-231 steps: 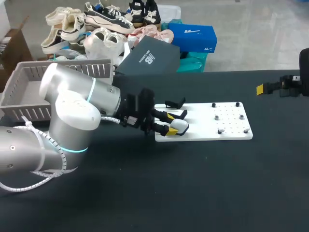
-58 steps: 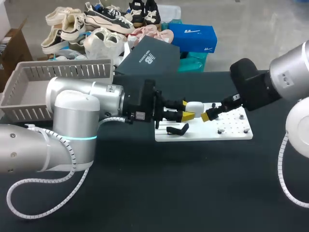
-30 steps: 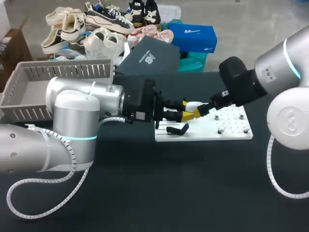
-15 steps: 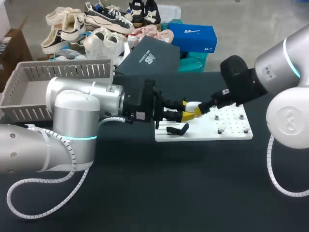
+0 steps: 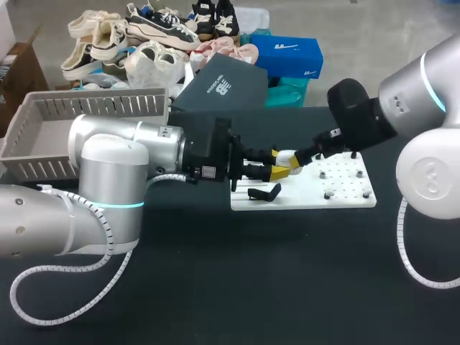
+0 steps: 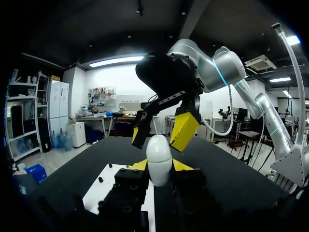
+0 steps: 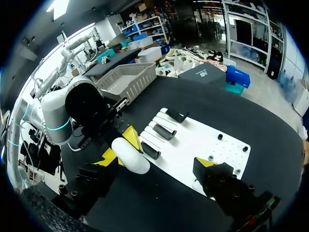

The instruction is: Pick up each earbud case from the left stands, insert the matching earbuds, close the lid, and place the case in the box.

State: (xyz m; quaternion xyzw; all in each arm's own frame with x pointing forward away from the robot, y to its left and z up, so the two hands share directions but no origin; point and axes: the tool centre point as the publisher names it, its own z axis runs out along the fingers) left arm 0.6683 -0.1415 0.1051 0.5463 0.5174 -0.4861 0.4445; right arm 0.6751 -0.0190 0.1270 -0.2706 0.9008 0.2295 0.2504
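Right arm has come in from the table's right edge, and its right gripper [image 5: 295, 161] now sits over the board. The left gripper [image 5: 277, 171] has lifted the earbud case [image 6: 159, 155] off the near stand.

Table [image 5: 215, 287]: matte black, flat. White board [image 5: 346, 195] at mid-table, perforated and rectangular. Three short black stands [image 7: 164, 131] on its left half, small dark studs [image 5: 328, 194] on its right half. Grey slatted basket [image 5: 43, 136] at the table's far left, straight-walled.

Case: white, glossy, rounded like an egg, held clear above the board's left half, pinched from both sides between the left gripper's yellow tips. Right gripper's jaws stand wide. One yellow tip is just beside the case; whether it touches, cannot tell
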